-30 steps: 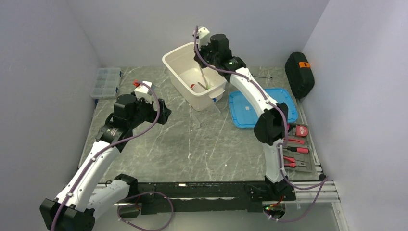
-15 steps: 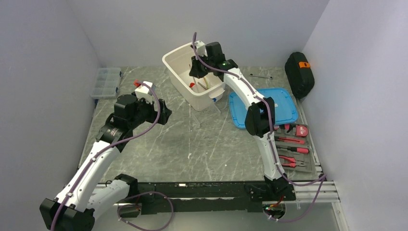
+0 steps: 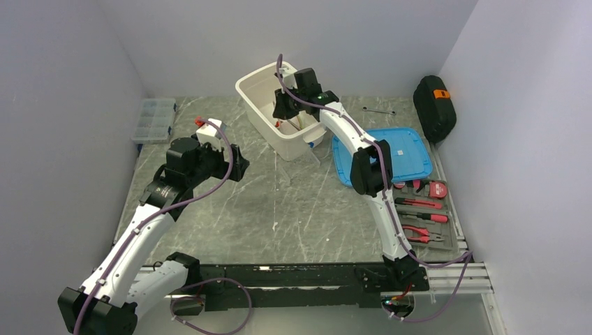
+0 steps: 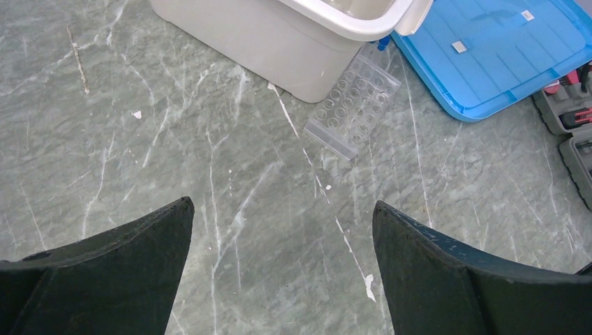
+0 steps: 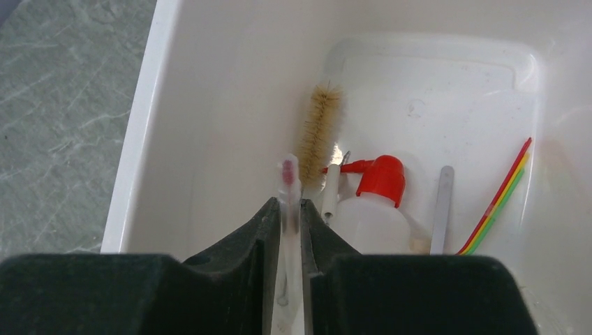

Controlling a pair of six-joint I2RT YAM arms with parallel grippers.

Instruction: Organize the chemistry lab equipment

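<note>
we see the left fingers (image 4: 105, 269) spread wide, empty. the clear tube rack (image 4: 352, 105) lies on the desk (image 4: 209, 209) just beside the white bin (image 4: 265, 42), near the far edge. in the bin, the right fingers (image 5: 237, 269) pinch a thin clear tube (image 5: 288, 178) above the wire brush (image 5: 319, 136).

Robot test cell, dressed as a lab bench. Grey marbled tabletop (image 3: 279, 209) boxed in by plain white walls (image 3: 209, 42). Left arm (image 3: 139, 230) and right arm (image 3: 380, 202) bolted at near edge by an aluminium rail (image 3: 454, 280). Props: white bin (image 5: 139, 118) holding wire brush (image 5: 319, 132) and red-nozzled squeeze bottle (image 5: 377, 216); hand-tool tray (image 3: 427, 227).
</note>
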